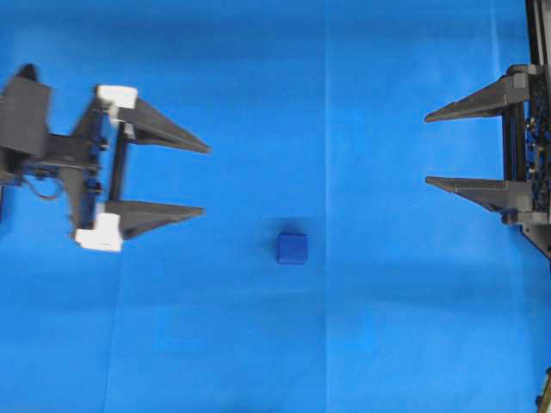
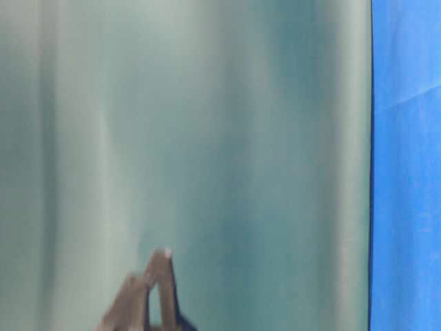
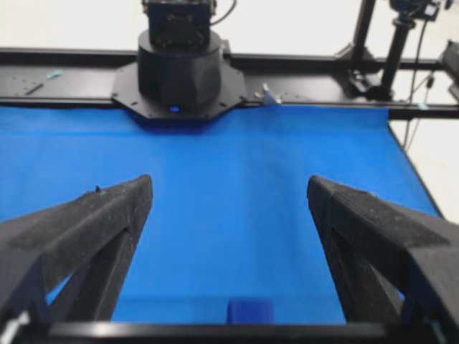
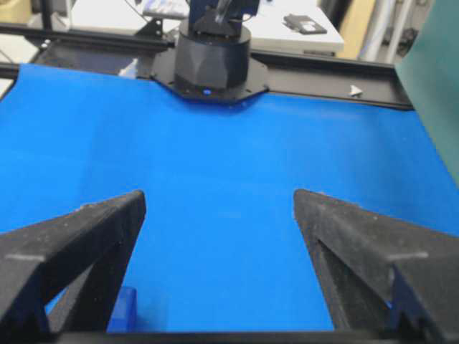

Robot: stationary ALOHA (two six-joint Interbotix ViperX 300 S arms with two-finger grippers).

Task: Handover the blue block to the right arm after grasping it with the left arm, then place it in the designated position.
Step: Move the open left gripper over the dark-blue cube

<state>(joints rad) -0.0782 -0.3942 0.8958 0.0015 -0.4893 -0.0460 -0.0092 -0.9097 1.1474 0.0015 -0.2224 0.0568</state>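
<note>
Blue block (image 1: 292, 248) sits alone on blue cloth (image 1: 258, 69) covering the tabletop, btwn the two arms, nearer the left gripper (image 1: 207, 179) and just off its lower fingertip line. Left fingers spread wide, empty; right gripper (image 1: 426, 148) at opp. edge, fingers also spread, empty. Nothing lies btwn block and either gripper. Table-level view mostly blocked by a blurred grey-green panel (image 2: 207, 138).

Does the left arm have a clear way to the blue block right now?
Probably yes. The left hand is open and empty, and only bare blue cloth lies between it and the blue block. The right hand waits open, well off to the side.
</note>
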